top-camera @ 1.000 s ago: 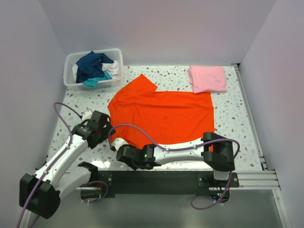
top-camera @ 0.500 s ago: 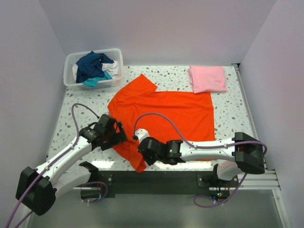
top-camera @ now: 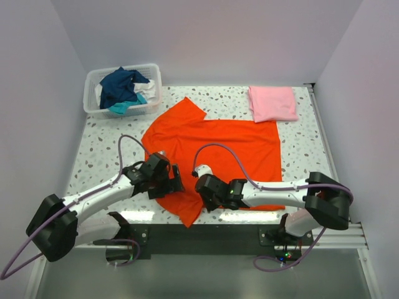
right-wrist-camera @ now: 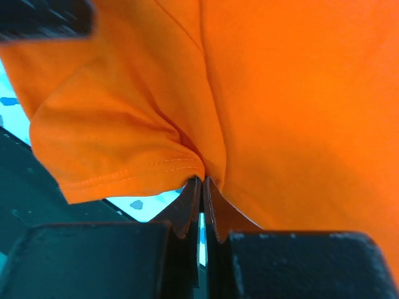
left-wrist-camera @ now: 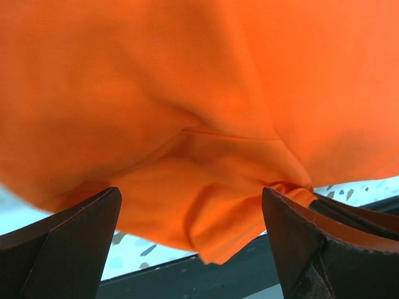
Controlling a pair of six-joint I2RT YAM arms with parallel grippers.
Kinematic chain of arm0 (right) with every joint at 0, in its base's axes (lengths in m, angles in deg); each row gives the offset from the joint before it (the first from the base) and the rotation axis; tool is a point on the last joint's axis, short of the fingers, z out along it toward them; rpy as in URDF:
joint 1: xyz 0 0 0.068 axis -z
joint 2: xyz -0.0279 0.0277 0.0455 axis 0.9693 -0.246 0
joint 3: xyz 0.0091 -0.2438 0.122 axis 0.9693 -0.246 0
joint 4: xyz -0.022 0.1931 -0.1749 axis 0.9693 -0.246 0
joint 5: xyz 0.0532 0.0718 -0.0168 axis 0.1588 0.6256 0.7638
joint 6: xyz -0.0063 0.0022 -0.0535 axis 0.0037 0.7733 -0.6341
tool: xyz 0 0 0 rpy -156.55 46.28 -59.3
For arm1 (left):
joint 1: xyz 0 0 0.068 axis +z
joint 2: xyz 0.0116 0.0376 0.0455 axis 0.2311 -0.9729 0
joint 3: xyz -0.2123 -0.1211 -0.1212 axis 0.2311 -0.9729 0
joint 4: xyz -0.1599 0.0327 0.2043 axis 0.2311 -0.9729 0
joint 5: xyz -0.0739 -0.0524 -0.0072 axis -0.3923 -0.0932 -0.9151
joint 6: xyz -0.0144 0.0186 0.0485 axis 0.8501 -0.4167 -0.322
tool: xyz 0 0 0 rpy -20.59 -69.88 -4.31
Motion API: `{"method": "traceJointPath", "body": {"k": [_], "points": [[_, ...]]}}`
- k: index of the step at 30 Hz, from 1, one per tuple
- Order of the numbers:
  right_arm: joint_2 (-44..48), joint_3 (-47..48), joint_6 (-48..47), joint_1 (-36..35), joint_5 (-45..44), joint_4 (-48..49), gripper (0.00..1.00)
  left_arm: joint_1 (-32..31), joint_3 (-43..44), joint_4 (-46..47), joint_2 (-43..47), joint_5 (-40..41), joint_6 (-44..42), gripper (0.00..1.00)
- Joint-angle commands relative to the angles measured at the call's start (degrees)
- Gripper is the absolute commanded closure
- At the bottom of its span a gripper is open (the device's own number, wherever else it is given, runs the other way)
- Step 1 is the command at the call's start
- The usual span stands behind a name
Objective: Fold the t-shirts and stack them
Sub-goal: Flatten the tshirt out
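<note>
Pinching the near-left edge of the orange shirt (top-camera: 218, 146), the right tool (top-camera: 201, 185) is pressed together on a gathered fold of cloth, while the left tool (top-camera: 176, 185) hovers spread wide just beside it, gripping nothing. The shirt lies mostly flat across the middle of the surface (top-camera: 299, 156), its near-left part bunched at the front edge, so its folding looks barely begun. One pink shirt (top-camera: 272, 103) sits folded at the far right, apparently done. Other shirts (top-camera: 121, 84), navy, teal and white, wait crumpled in the basket (top-camera: 89, 99) at the far left, leaving most of the task ahead.
</note>
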Motion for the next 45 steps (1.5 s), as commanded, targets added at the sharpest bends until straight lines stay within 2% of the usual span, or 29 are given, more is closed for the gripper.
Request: {"method": "traceJointPath", "body": {"k": [1, 4, 8, 11, 15, 16, 18, 19, 21, 22, 26, 30, 34, 36, 37, 41, 45], "points": [[0.88, -0.28, 2.82, 0.03, 1.0, 3.01, 1.0, -1.77, 1.41, 6.88, -2.56, -2.38, 1.62, 0.0], [1.5, -1.24, 3.53, 0.56, 1.88, 3.98, 0.99, -1.95, 1.85, 4.69, -4.59, -1.06, 1.79, 0.0], [2.29, -2.3, 4.06, 0.65, 2.49, 4.07, 0.98, -2.04, 2.38, -5.47, -4.51, 7.26, 3.55, 0.0], [2.46, -2.65, 3.62, 0.65, 4.6, 4.51, 0.93, -1.86, 2.82, -12.86, -3.28, 13.06, 5.83, 0.0], [3.95, -3.35, 2.39, 0.56, 7.41, 6.44, 0.66, -0.02, 3.43, -19.13, -2.83, 18.36, 8.83, 0.0], [5.26, -3.53, 2.3, 0.65, 7.94, 6.44, 0.47, 1.9, 3.35, -19.57, -2.92, 19.06, 8.57, 0.0], [6.59, -3.27, 1.95, 0.56, 8.47, 5.31, 0.33, 3.84, 3.26, -20.28, -2.66, 19.68, 7.87, 0.0], [8.08, -2.92, 1.86, 0.56, 8.47, 4.69, 0.21, 5.85, 3.09, -20.02, -2.31, 19.68, 7.17, 0.0], [9.58, -2.83, 1.51, 0.56, 8.03, 3.46, 0.04, 7.62, 3.52, -19.49, -1.87, 19.51, 5.24, 0.0], [10.28, -2.65, 1.33, 0.65, 8.21, 2.84, 0.01, 8.85, 3.78, -19.83, -1.43, 20.38, 5.05, 0.0], [14.14, -1.6, 0.98, 0.65, 6.9, -0.49, 0.01, 9.39, 7.11, -22.38, -0.29, 21.8, 5.31, 0.0], [15.91, 0.25, 1.95, 3.98, 2.94, -6.81, 0.01, 9.3, 10.2, -18.0, 0.33, 17.32, 1.37, 0.0], [16.96, 0.86, 0.28, 14.67, -3.55, -10.43, 0.01, 8.95, 11.7, -10.89, -0.37, 10.22, -1.01, 0.0], [17.67, 0.78, -0.25, 19.09, -4.19, -10.96, 0.01, 8.77, 11.08, -4.92, -1.42, 6.96, -1.98, 0.0], [18.37, 0.52, -0.6, 23.55, -3.84, -10.96, 0.01, 8.51, 10.73, -3.33, -2.99, 4.77, -1.98, 0.0], [18.38, -0.54, -1.83, 32.45, -2.0, -10.52, 0.01, 8.24, 9.15, 1.33, -8.45, 2.81, -2.33, 0.0], [17.41, -1.94, -2.1, 38.7, 0.72, -10.78, 0.01, 8.42, 8.62, 0.56, -12.23, 3.59, -2.25, 0.0]]}}
